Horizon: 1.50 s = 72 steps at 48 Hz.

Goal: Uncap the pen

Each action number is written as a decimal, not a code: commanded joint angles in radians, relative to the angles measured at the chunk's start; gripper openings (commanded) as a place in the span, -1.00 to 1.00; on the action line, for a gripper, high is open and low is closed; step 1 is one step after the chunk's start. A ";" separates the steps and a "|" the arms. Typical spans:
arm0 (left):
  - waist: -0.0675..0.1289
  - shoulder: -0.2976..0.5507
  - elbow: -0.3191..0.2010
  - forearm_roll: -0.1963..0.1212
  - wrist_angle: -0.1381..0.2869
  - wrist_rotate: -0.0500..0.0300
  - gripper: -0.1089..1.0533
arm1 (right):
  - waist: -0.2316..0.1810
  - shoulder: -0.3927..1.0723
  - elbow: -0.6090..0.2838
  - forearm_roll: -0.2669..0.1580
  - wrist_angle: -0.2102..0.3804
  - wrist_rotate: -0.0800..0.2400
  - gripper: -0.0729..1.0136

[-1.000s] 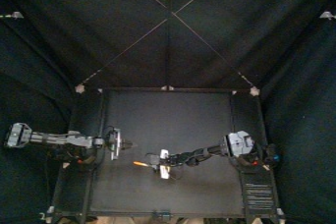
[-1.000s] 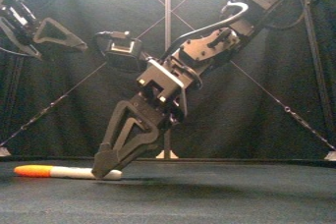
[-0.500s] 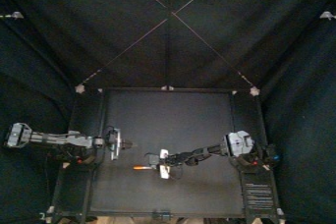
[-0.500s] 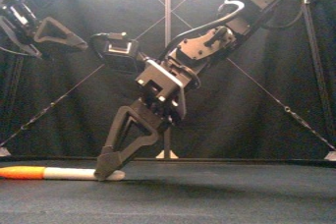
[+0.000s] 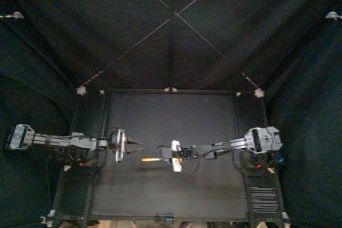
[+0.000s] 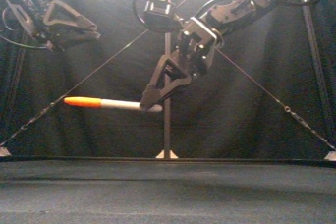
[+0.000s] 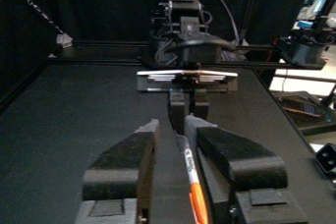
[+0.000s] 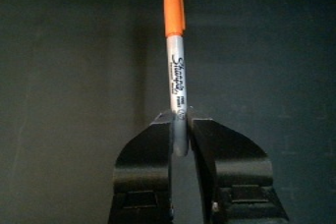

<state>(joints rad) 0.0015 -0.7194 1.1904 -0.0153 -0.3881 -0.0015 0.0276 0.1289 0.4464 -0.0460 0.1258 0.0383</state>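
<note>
A marker pen (image 6: 112,103) with an orange cap and a pale grey barrel hangs level above the table. My right gripper (image 6: 153,106) is shut on the barrel end, and the right wrist view shows the pen (image 8: 175,41) sticking straight out from its jaws (image 8: 180,120). In the top view the pen (image 5: 158,154) points from the right gripper (image 5: 175,155) toward the left gripper (image 5: 127,145). The left gripper (image 6: 85,27) stands open, higher up at the left. In the left wrist view the orange cap (image 7: 194,184) shows in the gap of the left gripper (image 7: 174,130); I cannot tell if it touches.
The black table (image 5: 174,187) lies well below the lifted pen, with its side rails to the left and right. Black curtains close off the back and both sides.
The pen lay on the table with the right gripper closing on it; now it is lifted well above the table in that gripper. The left jaws have spread apart.
</note>
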 commanded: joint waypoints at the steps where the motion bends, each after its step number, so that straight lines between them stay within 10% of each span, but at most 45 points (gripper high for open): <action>1: 0.002 0.029 -0.034 -0.002 -0.020 0.0000 0.53 | -0.015 -0.095 0.015 -0.009 -0.014 -0.002 -0.06; 51: -0.003 0.187 -0.081 -0.092 -0.032 0.0000 0.61 | -0.083 -0.247 0.124 -0.051 -0.192 -0.005 -0.06; 72: 0.000 0.187 -0.087 -0.092 -0.032 0.0015 0.10 | -0.083 -0.252 0.129 -0.051 -0.195 -0.006 -0.06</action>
<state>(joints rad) -0.0015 -0.5323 1.1275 -0.1058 -0.4111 -0.0015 -0.0522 -0.0752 0.5829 -0.0966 -0.0598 0.0337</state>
